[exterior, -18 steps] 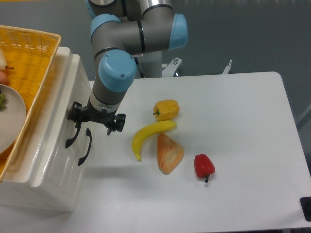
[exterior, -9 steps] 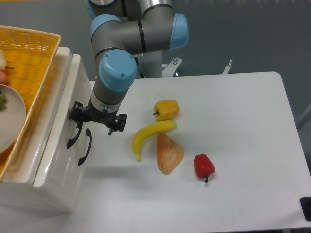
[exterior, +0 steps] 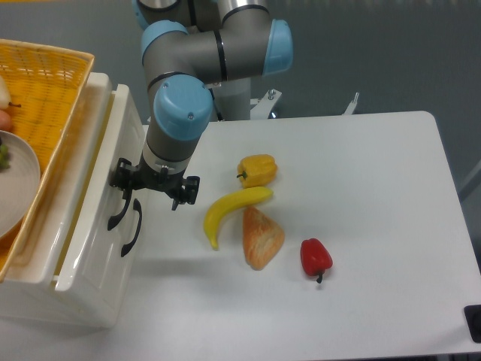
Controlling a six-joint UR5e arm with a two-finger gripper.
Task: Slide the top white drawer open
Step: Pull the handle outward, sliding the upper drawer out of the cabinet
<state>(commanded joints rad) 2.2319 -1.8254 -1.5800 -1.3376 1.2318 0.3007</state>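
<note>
At nine o'clock on the counter [exterior: 376, 188], the top white drawer [exterior: 90, 218] sits slightly ajar, the end effector [exterior: 150, 184] apparently clamped on its black handle [exterior: 119, 207], which could slip free if pulled crookedly.

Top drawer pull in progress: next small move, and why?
Probably keep pulling straight out toward the table's open side. The gripper sits at the top white drawer's black handle, and only a narrow gap shows at the drawer's top edge, so it looks barely open.
</note>
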